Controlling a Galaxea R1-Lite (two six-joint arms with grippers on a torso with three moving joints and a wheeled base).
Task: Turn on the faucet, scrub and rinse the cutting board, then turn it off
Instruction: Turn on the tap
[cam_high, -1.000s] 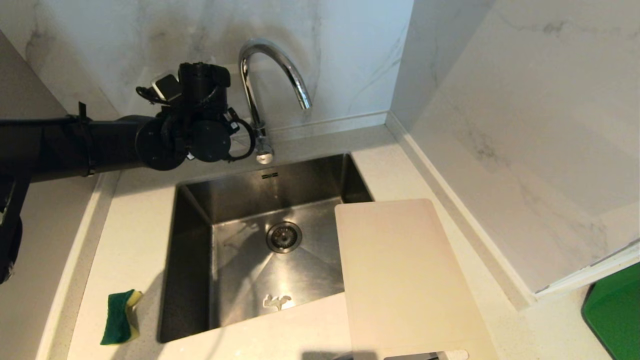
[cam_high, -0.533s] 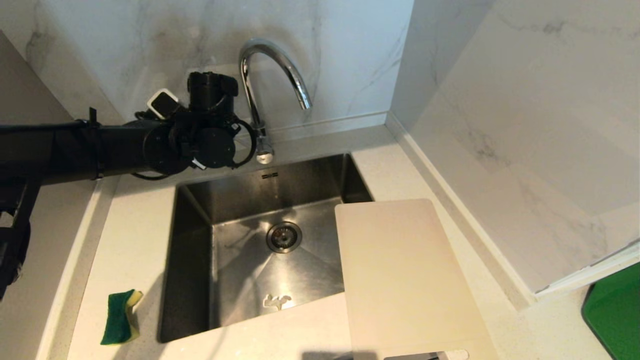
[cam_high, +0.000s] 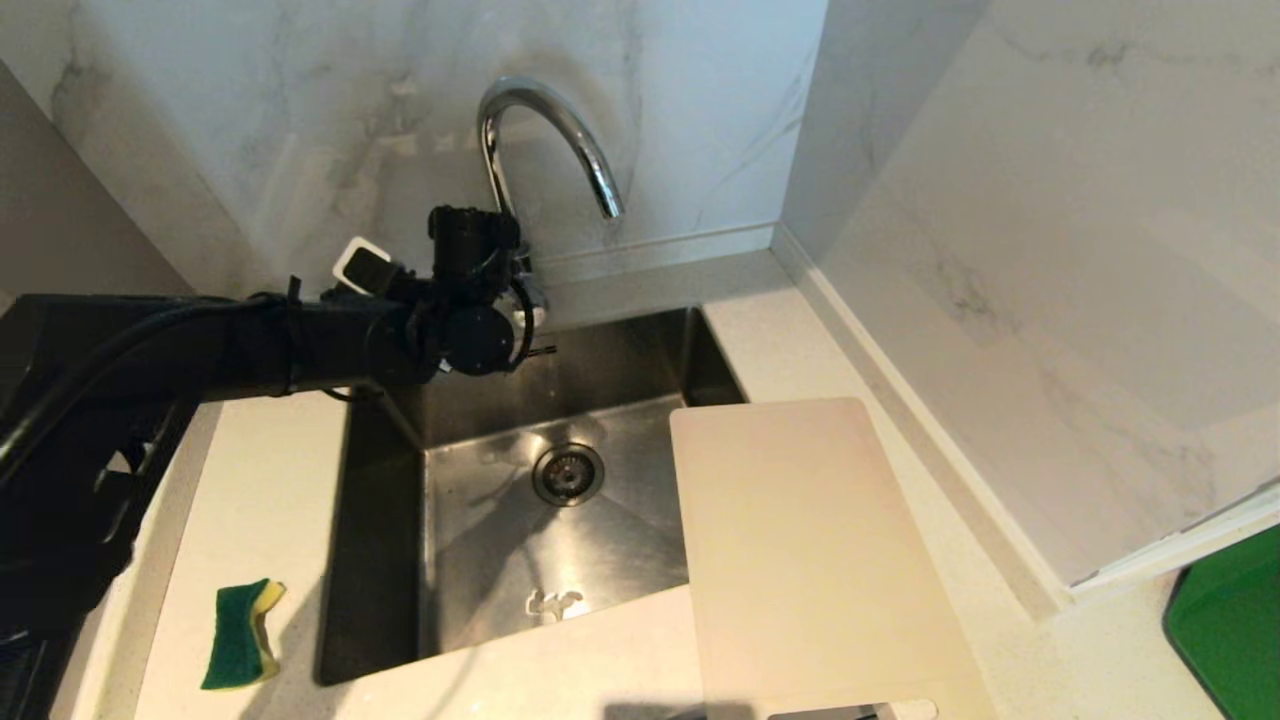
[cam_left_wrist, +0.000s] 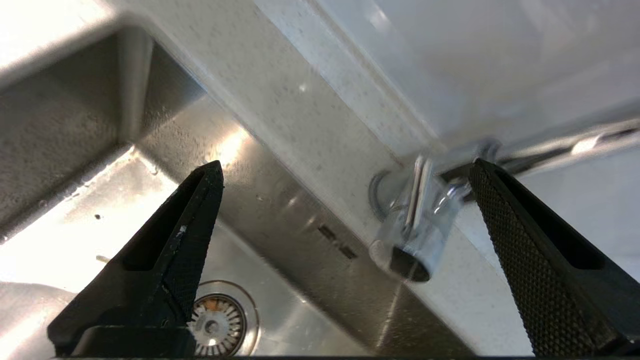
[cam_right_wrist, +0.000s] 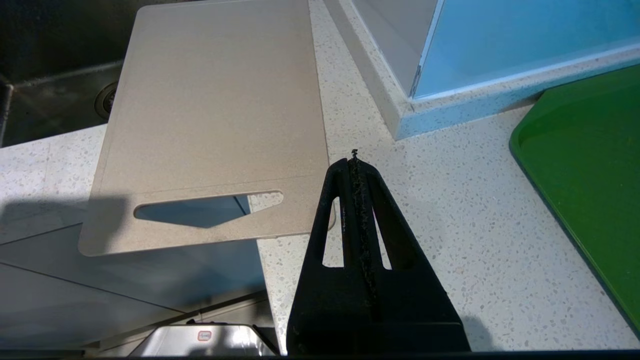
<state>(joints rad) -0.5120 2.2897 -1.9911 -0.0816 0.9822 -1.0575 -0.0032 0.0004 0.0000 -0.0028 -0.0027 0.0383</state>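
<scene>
The left gripper (cam_left_wrist: 345, 170) is wide open. It holds nothing. It sits at the bottom of the faucet (cam_high: 545, 140), just above the back edge of the sink (cam_high: 385, 520). In the left wrist view the short chrome stub (cam_left_wrist: 412, 232) at the faucet's base lies between the two black fingers (cam_left_wrist: 525, 250). The finger on that side is very close to it, but I cannot tell if it touches. The left arm reaches in from the left side, low over the counter (cam_high: 270, 480).

The faucet stands straight up by the back wall. Its spout curves over to the right and points down into the sink. No water runs from it.

The cutting board (cam_high: 810, 560) lies flat on the right side of the sink. Its long side runs from the back toward the front. Its far left corner hangs over the sink, and its handle slot (cam_right_wrist: 207, 210) end sticks out past the front edge of the counter.

The right gripper (cam_right_wrist: 355, 165) is squeezed shut and empty. It hangs over the counter, just beside the board's slot end.

A green and yellow sponge (cam_high: 240, 635) lies on the counter left of the sink. A green tray (cam_right_wrist: 585, 165) sits far to the right. The drain (cam_high: 567, 473) is in the middle of the sink floor.
</scene>
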